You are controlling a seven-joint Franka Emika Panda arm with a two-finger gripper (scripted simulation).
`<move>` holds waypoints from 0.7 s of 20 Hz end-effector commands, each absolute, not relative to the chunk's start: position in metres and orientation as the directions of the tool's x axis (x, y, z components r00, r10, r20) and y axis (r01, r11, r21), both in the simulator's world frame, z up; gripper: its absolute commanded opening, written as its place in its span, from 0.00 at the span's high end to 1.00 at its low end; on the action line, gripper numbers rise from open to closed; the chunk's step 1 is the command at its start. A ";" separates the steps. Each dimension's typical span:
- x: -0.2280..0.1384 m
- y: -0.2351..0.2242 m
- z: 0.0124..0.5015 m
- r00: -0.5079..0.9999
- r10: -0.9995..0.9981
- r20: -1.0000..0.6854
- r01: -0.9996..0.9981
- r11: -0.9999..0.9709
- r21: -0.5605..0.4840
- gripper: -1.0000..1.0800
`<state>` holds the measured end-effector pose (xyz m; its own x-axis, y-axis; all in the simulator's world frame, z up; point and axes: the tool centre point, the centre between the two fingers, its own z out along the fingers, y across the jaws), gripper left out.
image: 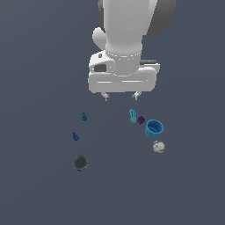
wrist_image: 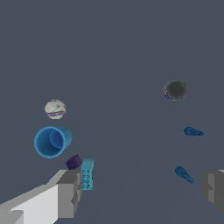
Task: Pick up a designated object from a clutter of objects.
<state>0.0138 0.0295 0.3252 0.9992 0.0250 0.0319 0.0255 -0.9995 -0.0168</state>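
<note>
I have the end effector (image: pixel 121 96) hanging above the desk (image: pixel 39 189), its two fingers spread wide with nothing between them. In the wrist view one finger (wrist_image: pixel 70 192) sits close over the teal figure (wrist_image: pixel 87 173) and the purple cube (wrist_image: pixel 73 162), while the other finger (wrist_image: pixel 213 189) is far across the frame, so the gap is broad.

The whitish ball (image: pixel 158 146) is on the exterior view's right, resting on the desk just beside the blue cup (image: pixel 154 128), on its near side and apart from it by a thin gap. It is round, so I can give it no long axis and no pointing direction; the wrist view shows a purple band (wrist_image: pixel 55 114) across it with dark lines above that.

The blue cup has its open mouth tipped toward the camera in the wrist view. The teal figure and the purple cube are almost touching each other, just left of the cup in the exterior view.

Well apart, on the exterior view's left, two small blue bits (image: pixel 84 117) (image: pixel 75 136) lie one behind the other, and the dark round disc (image: pixel 80 163) lies nearest to the exterior camera.
</note>
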 end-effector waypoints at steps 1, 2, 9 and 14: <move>0.014 0.030 0.325 0.999 0.025 0.032 0.026 -1.000 -0.017 0.04; 0.014 0.029 0.325 0.999 0.025 0.032 0.025 -1.000 -0.017 0.04; 0.018 0.026 0.339 0.998 0.008 0.059 0.010 -1.000 -0.021 0.04; 0.018 0.026 0.341 0.998 0.007 0.061 0.008 -1.000 -0.022 0.04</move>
<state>0.0184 0.0256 0.3412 0.9980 0.0067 0.0623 0.0081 -0.9997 -0.0216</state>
